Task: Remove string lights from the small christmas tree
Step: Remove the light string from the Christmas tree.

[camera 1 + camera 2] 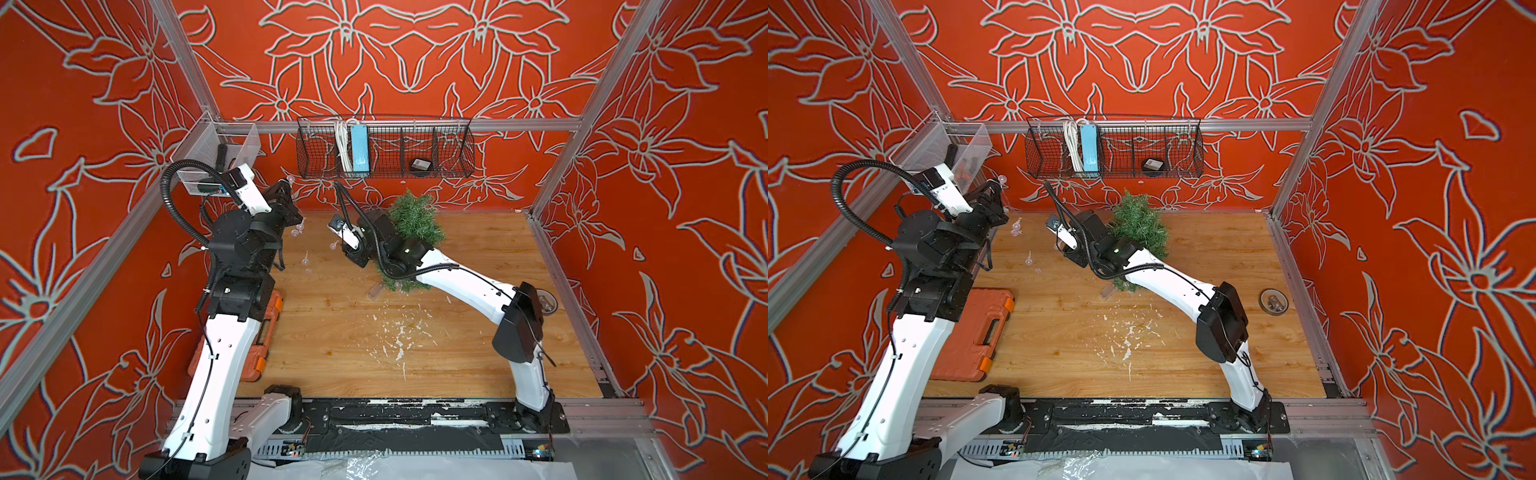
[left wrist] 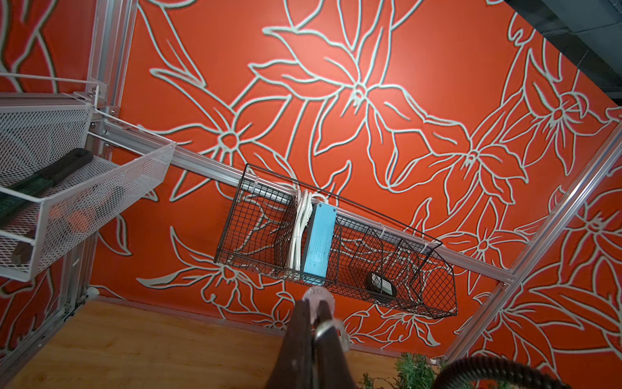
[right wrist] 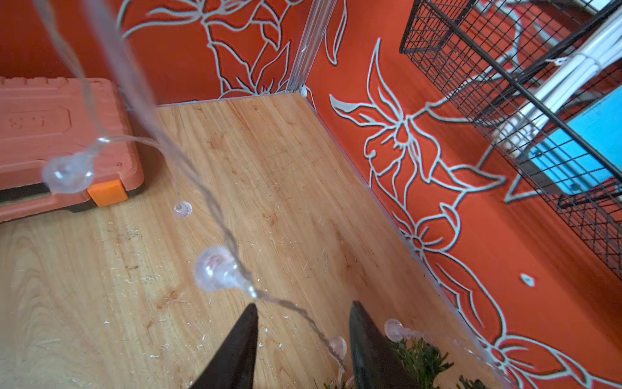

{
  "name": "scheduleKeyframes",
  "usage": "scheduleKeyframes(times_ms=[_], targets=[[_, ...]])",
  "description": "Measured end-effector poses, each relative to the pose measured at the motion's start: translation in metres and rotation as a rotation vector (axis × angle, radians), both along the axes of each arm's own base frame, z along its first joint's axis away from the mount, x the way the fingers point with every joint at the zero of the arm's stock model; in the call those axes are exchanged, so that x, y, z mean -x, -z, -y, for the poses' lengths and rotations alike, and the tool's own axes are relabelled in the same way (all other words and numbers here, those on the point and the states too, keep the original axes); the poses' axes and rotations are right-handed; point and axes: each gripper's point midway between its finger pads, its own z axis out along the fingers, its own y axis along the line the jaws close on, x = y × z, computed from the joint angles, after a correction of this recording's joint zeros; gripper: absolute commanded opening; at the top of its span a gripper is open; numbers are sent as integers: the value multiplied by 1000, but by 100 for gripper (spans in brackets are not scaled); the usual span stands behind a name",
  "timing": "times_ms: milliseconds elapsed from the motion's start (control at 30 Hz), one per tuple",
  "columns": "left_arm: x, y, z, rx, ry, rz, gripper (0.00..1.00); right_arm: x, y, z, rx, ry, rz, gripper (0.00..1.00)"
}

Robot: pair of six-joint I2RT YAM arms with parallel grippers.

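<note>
Left pincer point(image 2: 313, 304) clamps the thin silvery clear-bulbed string lights point(image 3: 215, 269) above the wooden bench's point(image 1: 478, 332) far-left corner; right pincer point(image 3: 304, 304) gapes astride the wire — pinch wire, not bulb, beside the small green bristly christmas tree point(image 1: 415, 220) by the far edge.

Left tool point(image 2: 313, 306) tight (right tool point(image 3: 303, 306) agape)

Green tree point(image 1: 417, 219), red floral wall point(image 1: 540, 50)
</note>
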Motion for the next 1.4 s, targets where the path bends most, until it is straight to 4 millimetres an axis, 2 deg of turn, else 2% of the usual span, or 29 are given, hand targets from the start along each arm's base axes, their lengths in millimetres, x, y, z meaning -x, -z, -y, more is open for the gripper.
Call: scheduleKeyframes(times_ms=[133,233,300,333,533,700,767,967,1100,1267,1400], targets=[[0,0,0,0,2,0,0,-4,5,-2,21,5,4,27],[0,0,1,-1,5,1,0,-6,8,-4,35,4,3,14],[1,-1,1,-1,5,2,0,-6,10,-4,45,0,3,1],[1,-1,1,-1,5,3,0,-6,11,-4,47,1,1,0],[2,-1,1,-1,4,4,0,-2,9,-7,34,-19,-4,0],[2,-1,1,0,4,4,0,13,-1,-3,-17,-48,-18,0],[2,-1,1,0,4,4,0,20,-12,3,-42,-55,-14,0],[2,-1,1,-1,5,3,0,31,-68,22,-151,-37,69,0],[2,-1,1,-1,5,1,0,34,-88,34,-188,-14,107,0],[2,0,2,-1,9,-2,0,36,-88,38,-188,-8,111,0],[2,0,3,-1,11,-2,0,27,-83,43,-152,39,141,0]])
